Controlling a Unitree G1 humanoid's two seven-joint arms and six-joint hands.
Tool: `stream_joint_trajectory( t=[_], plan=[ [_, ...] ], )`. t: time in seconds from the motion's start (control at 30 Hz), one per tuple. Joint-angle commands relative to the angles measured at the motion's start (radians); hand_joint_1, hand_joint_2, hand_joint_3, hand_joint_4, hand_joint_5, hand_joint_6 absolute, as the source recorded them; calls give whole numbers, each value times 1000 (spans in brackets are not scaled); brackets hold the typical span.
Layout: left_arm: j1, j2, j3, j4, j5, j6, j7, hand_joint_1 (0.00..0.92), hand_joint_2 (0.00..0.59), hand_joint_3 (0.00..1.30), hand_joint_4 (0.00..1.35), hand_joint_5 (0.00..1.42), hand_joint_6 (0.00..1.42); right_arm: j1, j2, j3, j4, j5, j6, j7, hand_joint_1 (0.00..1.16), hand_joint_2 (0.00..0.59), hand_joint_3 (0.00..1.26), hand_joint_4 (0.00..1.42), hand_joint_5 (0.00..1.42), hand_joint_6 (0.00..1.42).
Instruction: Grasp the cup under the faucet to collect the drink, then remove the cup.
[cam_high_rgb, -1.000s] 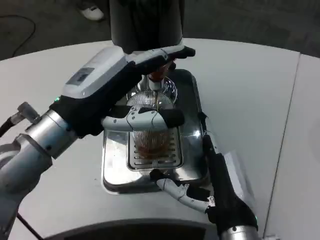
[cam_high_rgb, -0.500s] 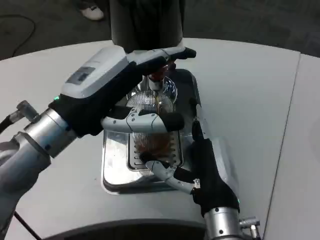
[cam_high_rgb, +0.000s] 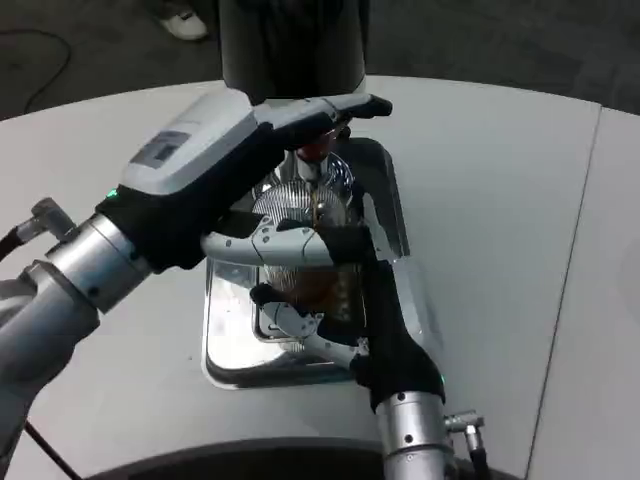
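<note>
Head view. A steel drip tray (cam_high_rgb: 228, 345) lies near the middle of the white surface (cam_high_rgb: 500, 180), its grille under the cup (cam_high_rgb: 305, 250). The cup, clear and ribbed, stands on the tray beneath the faucet (cam_high_rgb: 312, 150) of a dark dispenser (cam_high_rgb: 290, 45) at the far edge; brown drink shows in its lower part, and a thin stream falls into it.

The left hand (cam_high_rgb: 200, 170) reaches in from the near left corner. Its upper fingers (cam_high_rgb: 330, 108) extend over the faucet, touching the red part there; a lower finger wraps across the front of the cup wall. The fingers are spread, and whether they truly grasp the cup or the faucet cannot be told.

The right hand (cam_high_rgb: 360, 300) rises from the near edge, just right of the tray's middle. Its dark thumb side faces the camera; its white fingers (cam_high_rgb: 290, 320) curl toward the foot of the cup from the near side, while others lie along the cup's right wall. Contact looks likely, yet a firm grasp cannot be confirmed.
</note>
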Motion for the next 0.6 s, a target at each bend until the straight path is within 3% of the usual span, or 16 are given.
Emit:
stream_joint_trajectory(
  t=[0.03, 0.6],
  plan=[
    [20, 26, -19, 17, 30, -10, -26, 0, 35, 212, 181, 277, 196, -17, 65, -4, 46, 21, -25, -13, 734, 183, 0, 17, 0, 64],
    [12, 28, -15, 33, 29, -15, -22, 0, 34, 219, 191, 277, 196, -127, 53, -41, 191, 81, -75, -4, 707, 187, 3, 21, 3, 65]
  ],
)
